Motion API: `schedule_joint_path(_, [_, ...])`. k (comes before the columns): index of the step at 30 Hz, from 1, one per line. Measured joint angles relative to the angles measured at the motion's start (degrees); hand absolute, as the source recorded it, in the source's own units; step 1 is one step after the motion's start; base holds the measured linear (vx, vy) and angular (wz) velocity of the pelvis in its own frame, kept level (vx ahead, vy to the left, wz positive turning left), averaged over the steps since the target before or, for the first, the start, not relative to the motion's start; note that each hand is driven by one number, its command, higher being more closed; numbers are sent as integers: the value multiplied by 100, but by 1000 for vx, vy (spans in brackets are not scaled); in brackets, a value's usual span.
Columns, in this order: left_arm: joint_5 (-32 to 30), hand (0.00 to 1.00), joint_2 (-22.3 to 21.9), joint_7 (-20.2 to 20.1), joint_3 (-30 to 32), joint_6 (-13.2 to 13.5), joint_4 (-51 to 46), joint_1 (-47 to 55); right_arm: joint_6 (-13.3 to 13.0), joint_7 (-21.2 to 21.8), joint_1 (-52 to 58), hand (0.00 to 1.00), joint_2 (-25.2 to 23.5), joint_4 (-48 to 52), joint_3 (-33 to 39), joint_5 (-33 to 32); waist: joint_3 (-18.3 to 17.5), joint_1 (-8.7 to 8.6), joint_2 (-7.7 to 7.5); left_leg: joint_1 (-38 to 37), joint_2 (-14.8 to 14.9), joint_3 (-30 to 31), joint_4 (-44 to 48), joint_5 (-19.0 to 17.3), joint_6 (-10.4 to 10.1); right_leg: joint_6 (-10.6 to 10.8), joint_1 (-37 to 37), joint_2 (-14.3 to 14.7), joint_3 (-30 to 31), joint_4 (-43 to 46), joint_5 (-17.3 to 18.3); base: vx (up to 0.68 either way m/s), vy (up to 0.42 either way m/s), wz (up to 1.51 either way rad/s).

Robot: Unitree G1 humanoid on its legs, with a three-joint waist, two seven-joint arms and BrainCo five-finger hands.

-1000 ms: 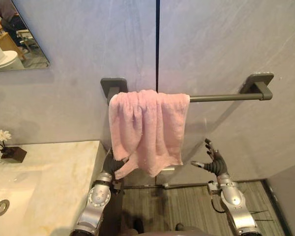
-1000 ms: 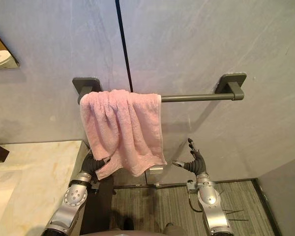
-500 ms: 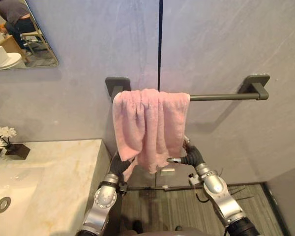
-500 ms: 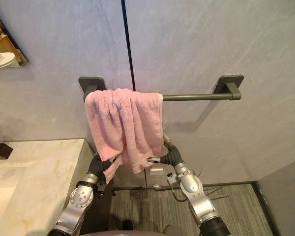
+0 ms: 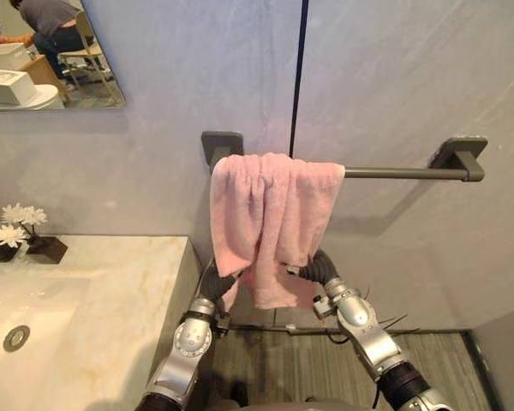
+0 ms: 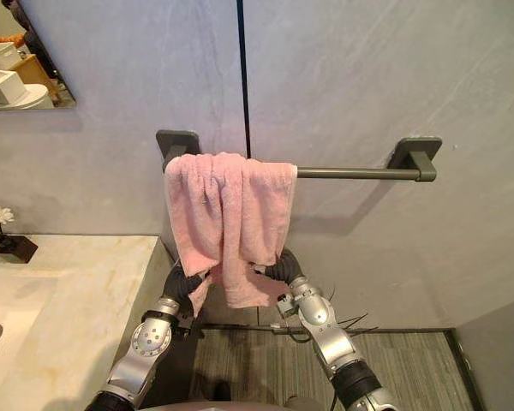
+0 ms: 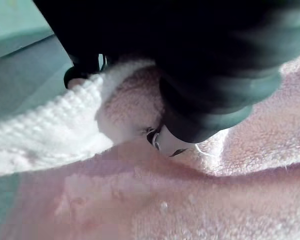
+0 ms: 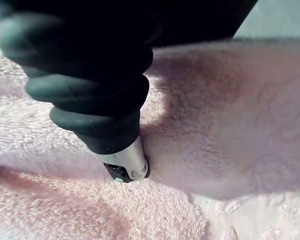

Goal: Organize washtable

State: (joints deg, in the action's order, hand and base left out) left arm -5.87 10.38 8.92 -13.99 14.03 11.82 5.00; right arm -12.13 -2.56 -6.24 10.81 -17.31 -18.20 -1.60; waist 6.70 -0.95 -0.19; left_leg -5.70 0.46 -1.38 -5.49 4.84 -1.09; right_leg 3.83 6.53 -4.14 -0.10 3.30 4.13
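Towel [image 5: 270,214], pink and bunched, hangs over the towel bar [image 5: 403,173] at its left end, long axis straight down. Left hand [image 5: 222,283] is buried at its lower left corner, right hand [image 5: 319,267] at the lower right edge; either's grip, can't tell.

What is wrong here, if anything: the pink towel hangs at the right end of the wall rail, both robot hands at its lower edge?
The end is wrong: in the left eye view the pink towel hangs at the left end of the wall rail, left hand and right hand at its lower edge.
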Motion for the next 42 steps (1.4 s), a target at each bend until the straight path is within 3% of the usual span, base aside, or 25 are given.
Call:
schedule_joint_path(1, [19,100,2,0,117,0,0,9,5,-131,3,100,-55,-17,460,18,1,7,0,-2,13,16,-38,19,-16,-3,25,12,-15,-68,-39,-100,-42,6])
schedule_joint_path(8, [41,100,-40,-51,97,18,-67,16,-10,-234,406,100,-159,257,1381,2,8,12,-14,-3,50,-25,-40,16,-17,16,44,3,28,-143,-82,-23,-13,-2])
schedule_joint_path(13, [47,100,-344,-149,99,37,-389,15,-64,-234,698,100,-358,539,1731,-8,13,-159,-22,-2,69,-101,-40,-15,-50,19,9,16,104,-138,-79,-4,-11,-6])
schedule_joint_path(20, [45,100,-575,-375,50,37,-478,13,-148,-232,955,100,-600,818,2156,-207,13,-198,-23,-1,90,-255,-36,-92,-56,31,-68,38,258,-108,-70,8,-11,-12])
schedule_joint_path(27, [46,100,-621,-398,50,34,-435,2,-149,-232,944,100,-805,726,2300,-391,13,-316,-27,-18,69,-330,-4,-127,-23,43,-77,23,339,-108,-61,29,-2,-6])
schedule_joint_path(42, [87,100,-823,-397,124,-7,680,53,-154,-204,492,100,-877,-438,2320,-457,24,-299,34,-162,53,-326,-43,-155,-50,72,23,22,334,-27,22,-37,-11,1])
